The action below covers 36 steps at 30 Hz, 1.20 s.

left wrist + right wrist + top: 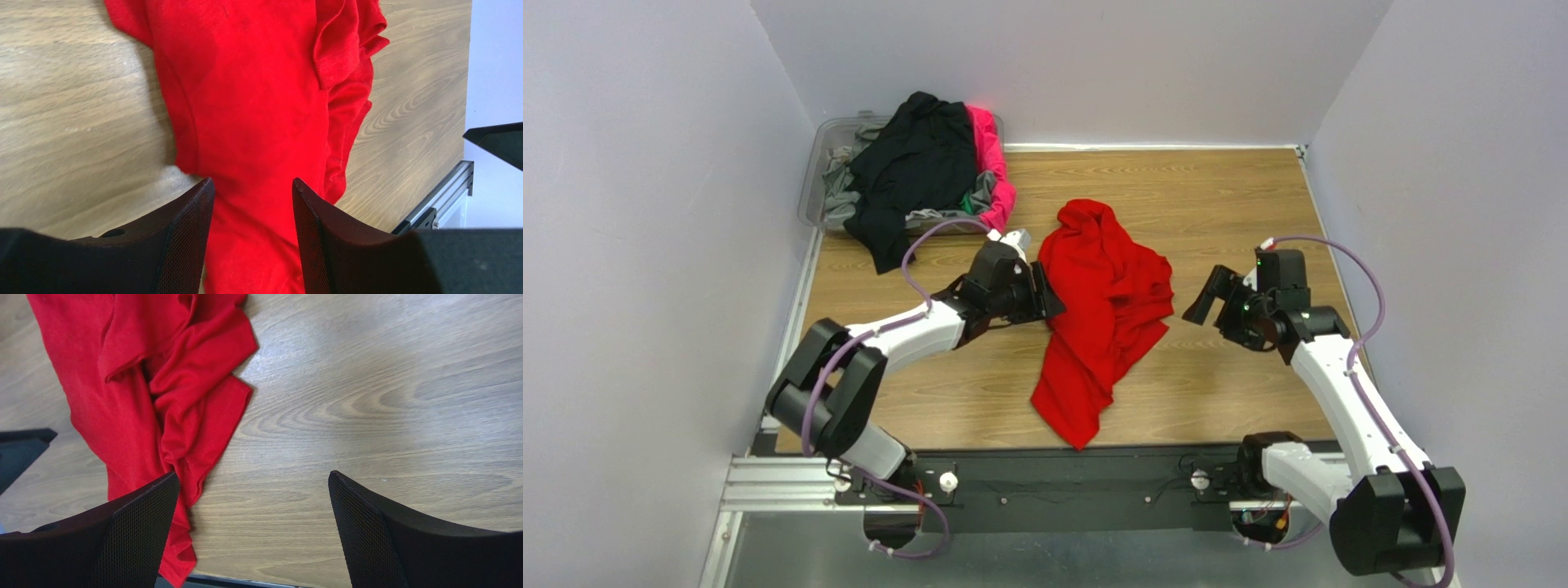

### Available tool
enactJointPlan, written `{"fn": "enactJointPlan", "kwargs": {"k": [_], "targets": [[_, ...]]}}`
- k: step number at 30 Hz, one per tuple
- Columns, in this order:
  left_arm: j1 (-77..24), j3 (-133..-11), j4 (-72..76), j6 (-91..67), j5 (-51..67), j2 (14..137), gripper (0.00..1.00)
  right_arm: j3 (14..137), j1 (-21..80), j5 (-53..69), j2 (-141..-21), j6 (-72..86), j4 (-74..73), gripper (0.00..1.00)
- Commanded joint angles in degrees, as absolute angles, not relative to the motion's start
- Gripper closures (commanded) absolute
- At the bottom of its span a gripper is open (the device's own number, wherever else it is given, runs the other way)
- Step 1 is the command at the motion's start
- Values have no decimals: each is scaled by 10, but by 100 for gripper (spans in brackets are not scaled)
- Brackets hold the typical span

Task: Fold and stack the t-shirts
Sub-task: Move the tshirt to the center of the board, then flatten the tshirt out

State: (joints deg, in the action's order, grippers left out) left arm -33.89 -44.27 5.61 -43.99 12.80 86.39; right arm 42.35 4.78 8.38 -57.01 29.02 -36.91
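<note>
We see the wooden surface carrying the crumpled red t-shirt at its middle, long axis running far to near. Our left fingers stand narrowly parted over its left edge. Our right fingers gape wide above bare wood beside it.

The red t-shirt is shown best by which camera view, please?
Top external: only there does the whole red t-shirt show, crumpled on the table. The left wrist view shows just a close stretch of cloth; the right wrist view only its bunched edge at the left.
</note>
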Motion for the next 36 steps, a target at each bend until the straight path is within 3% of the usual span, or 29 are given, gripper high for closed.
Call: {"fn": "enactJointPlan", "kwargs": {"k": [1,10,20,26,36], "targets": [[-344,-462,71,-432,156,889,43,417,68,73,-591,303,-351,3],[-350,-496,47,-425,154,904,44,403,97,70,-653,308,-311,4],[-383,-640,35,-410,191,975,48,409,148,56,-739,321,-264,5],[-403,-737,-30,-373,183,1050,48,428,159,19,-783,319,-256,10],[-408,-755,-69,-330,138,1070,48,430,161,4,-823,309,-207,25]]}}
